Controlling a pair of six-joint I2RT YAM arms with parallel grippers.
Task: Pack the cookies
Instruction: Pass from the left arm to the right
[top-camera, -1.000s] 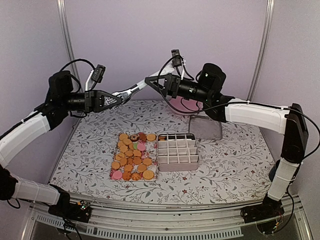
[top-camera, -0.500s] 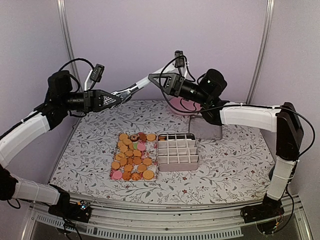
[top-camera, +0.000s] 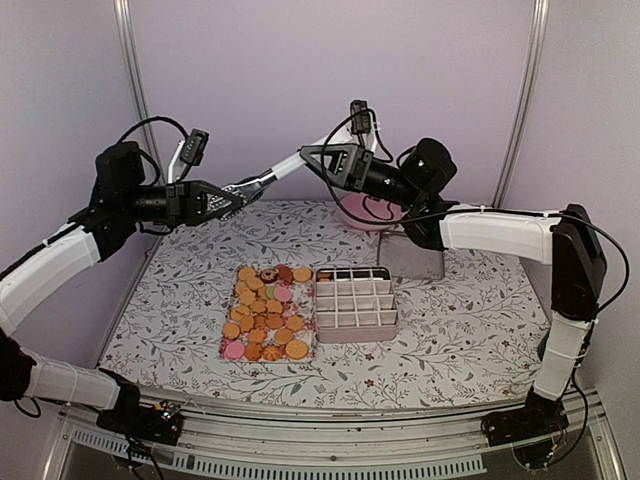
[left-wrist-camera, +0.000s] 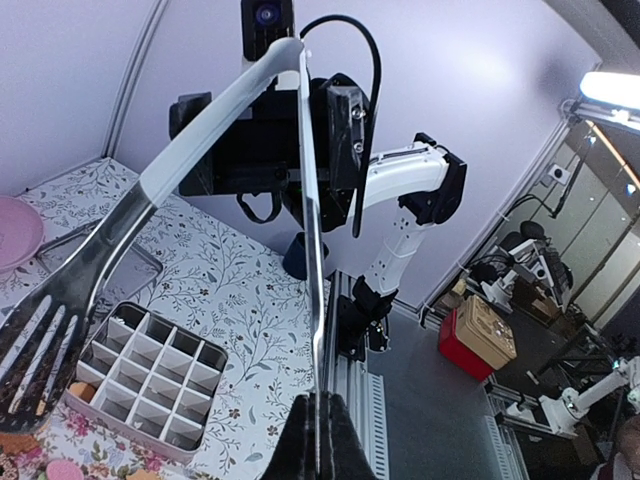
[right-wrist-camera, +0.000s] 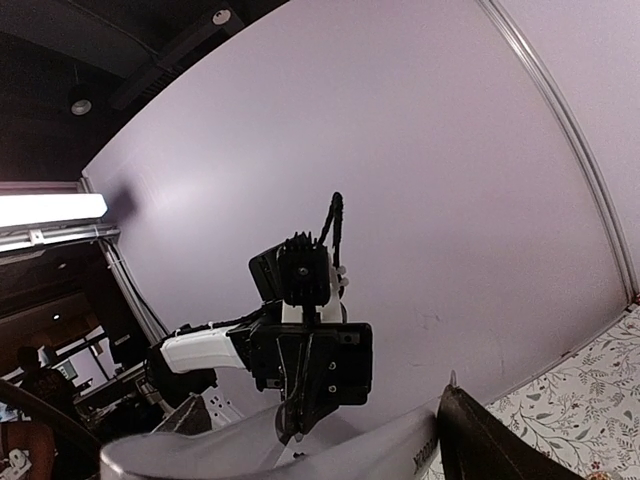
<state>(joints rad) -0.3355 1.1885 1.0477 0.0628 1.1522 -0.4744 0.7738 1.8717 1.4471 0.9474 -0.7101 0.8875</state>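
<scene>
Since a second ago the right arm (top-camera: 500, 228) has lowered its wrist a little and drawn its elbow in, while everything on the tabletop (top-camera: 460, 320) has stayed put. From my console, the cookies (top-camera: 265, 318) lie packed flat on a patterned tray (top-camera: 223, 340) near the middle, mostly orange with a few pink and dark ones. Touching that tray's right side is a divided box (top-camera: 355, 325); one orange cookie shows in its back-left cell, and the other cells I can see hold nothing. Behind the box lies a metal tray (top-camera: 410, 258), and further back a pink plate (top-camera: 375, 215). High above the back of the tabletop, the left fingers (left-wrist-camera: 298, 450) are pressed together on one thin blade of the serving tongs (left-wrist-camera: 200, 140). The right fingers (right-wrist-camera: 500, 440) are spread wide at the tongs' white hinge end. I cannot tell whether they touch it.
</scene>
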